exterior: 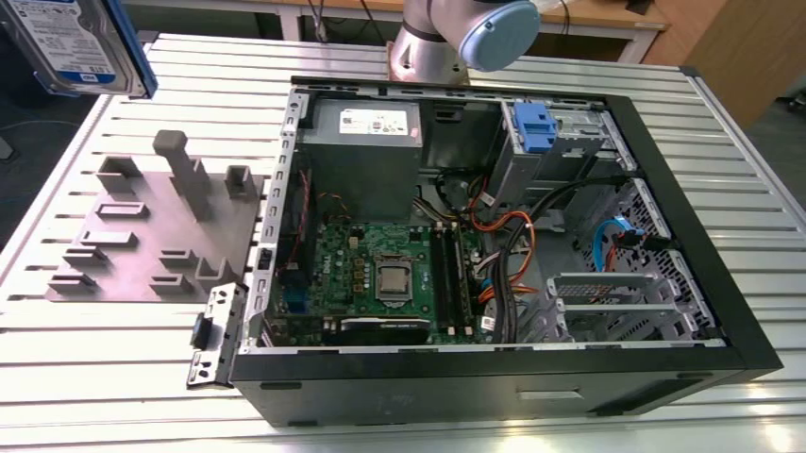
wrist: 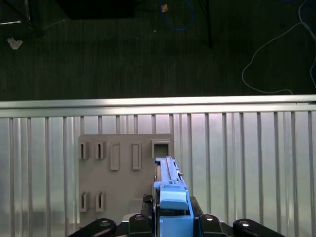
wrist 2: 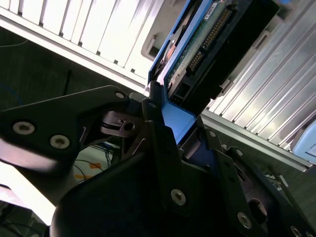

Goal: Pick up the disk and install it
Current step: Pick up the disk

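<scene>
In the exterior view, the disk (exterior: 78, 45) hangs high at the exterior view's left, lifted well clear of the slatted counter (exterior: 126, 363), with its white-and-blue label facing the camera. Below it, a grey fixture plate (exterior: 132, 266) with upright blocks lies on the counter, just beside an open computer case (exterior: 504, 382) that lies on its side. The arm (exterior: 447, 42) rises beyond the case's far wall. In the second wrist view, the tool (wrist 2: 175, 123) is pressed together on the disk, its black fingers (wrist 2: 154, 118) pinching the blue side rail, and the drive's circuit-board side and connector pins show. In the first wrist view, the disk appears edge-on above the fixture plate, its blue rail between the black links, with dark floor (wrist: 148, 49) past the counter's edge.
</scene>
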`<move>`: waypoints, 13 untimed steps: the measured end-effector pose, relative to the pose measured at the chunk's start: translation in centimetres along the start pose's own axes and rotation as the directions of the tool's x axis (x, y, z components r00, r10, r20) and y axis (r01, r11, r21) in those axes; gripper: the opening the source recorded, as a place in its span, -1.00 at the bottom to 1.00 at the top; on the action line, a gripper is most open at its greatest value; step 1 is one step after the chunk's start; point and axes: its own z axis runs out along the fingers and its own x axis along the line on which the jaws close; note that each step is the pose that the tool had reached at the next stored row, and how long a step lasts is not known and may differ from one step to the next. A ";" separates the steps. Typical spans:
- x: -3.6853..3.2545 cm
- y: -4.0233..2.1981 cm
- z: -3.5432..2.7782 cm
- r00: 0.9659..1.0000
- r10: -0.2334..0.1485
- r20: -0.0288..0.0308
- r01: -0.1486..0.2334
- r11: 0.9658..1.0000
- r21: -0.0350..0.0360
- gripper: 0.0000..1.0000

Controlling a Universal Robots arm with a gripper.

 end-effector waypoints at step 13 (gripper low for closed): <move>-0.03 0.01 -1.43 1.000 0.000 0.000 0.000 1.000 0.000 -0.26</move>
